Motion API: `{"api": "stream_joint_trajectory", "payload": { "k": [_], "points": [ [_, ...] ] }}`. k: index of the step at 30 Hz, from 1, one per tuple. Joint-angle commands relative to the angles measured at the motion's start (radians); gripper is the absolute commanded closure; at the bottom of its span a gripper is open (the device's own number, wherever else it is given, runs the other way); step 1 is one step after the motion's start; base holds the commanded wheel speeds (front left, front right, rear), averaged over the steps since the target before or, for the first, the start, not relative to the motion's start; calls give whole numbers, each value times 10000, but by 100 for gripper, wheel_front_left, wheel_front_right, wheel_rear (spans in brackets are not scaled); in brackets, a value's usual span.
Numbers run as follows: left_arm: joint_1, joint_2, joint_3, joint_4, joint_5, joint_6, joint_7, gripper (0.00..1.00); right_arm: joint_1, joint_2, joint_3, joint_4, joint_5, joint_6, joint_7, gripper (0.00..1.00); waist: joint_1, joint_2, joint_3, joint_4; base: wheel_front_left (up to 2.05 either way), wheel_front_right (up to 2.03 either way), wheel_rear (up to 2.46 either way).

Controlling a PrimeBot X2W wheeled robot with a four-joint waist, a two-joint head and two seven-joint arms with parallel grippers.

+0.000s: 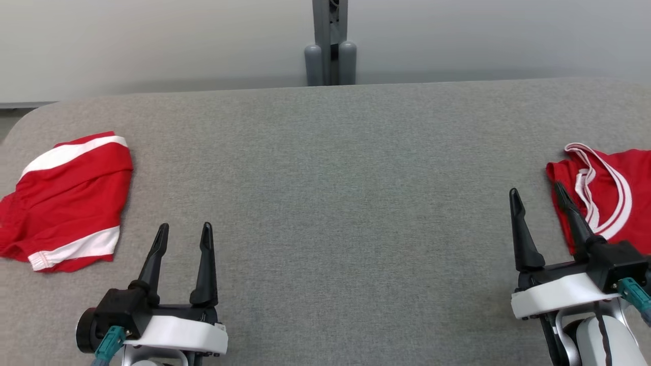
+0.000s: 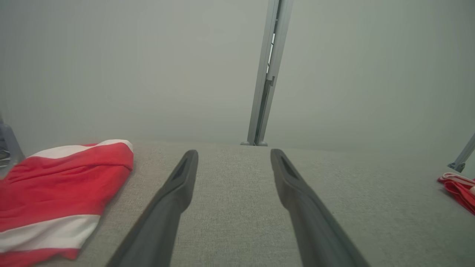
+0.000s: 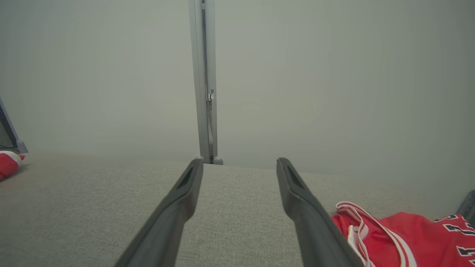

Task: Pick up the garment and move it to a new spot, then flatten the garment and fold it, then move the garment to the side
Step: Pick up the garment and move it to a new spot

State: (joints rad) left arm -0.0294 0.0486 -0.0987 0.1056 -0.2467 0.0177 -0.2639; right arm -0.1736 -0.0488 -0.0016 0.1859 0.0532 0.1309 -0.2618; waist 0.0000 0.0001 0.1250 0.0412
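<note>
Left gripper: the jaws stood apart with nothing between them, fingers pointing away over bare cloth.
Right gripper: the jaws stood apart and held nothing; in the head view the outer finger's tip overlapped the jersey's edge, though whether it touched could not be told.
Jersey: it lay crumpled on the table just outside the right jaws, beside the outer finger. Its white-trimmed opening pointed away, past the fingertips. The picture edge cut it, so its long axis could not be told.
Folded red garment: it lay outside the left jaws, apart from them, with white bands at its near and far ends and its length roughly along the fingers.
Table: grey fabric ran ahead of both jaws.
Post: it stood upright beyond the table's far edge.
</note>
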Motion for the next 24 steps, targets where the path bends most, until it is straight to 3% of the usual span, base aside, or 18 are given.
{"api": "stream_joint_trajectory", "payload": {
  "k": [1, 9, 24],
  "points": [
    [-218, 38, -45, 6, 10, -1, 10, 0, 122, -45, -4, 4, -60, -1, -52, 0, 0, -1, 85, 389, 0, 0, 0],
    [24, 38, -124, 33, 73, 92, 10, 0, 197, -45, 289, -27, -15, -1, -53, 0, 0, -1, -78, 1901, 0, 0, 0],
    [882, 37, 408, 40, 514, -157, 5, 0, 634, -51, 1085, 145, 552, -1, -52, 0, 0, -1, -1058, 4629, 0, 0, 0]
  ]
}}
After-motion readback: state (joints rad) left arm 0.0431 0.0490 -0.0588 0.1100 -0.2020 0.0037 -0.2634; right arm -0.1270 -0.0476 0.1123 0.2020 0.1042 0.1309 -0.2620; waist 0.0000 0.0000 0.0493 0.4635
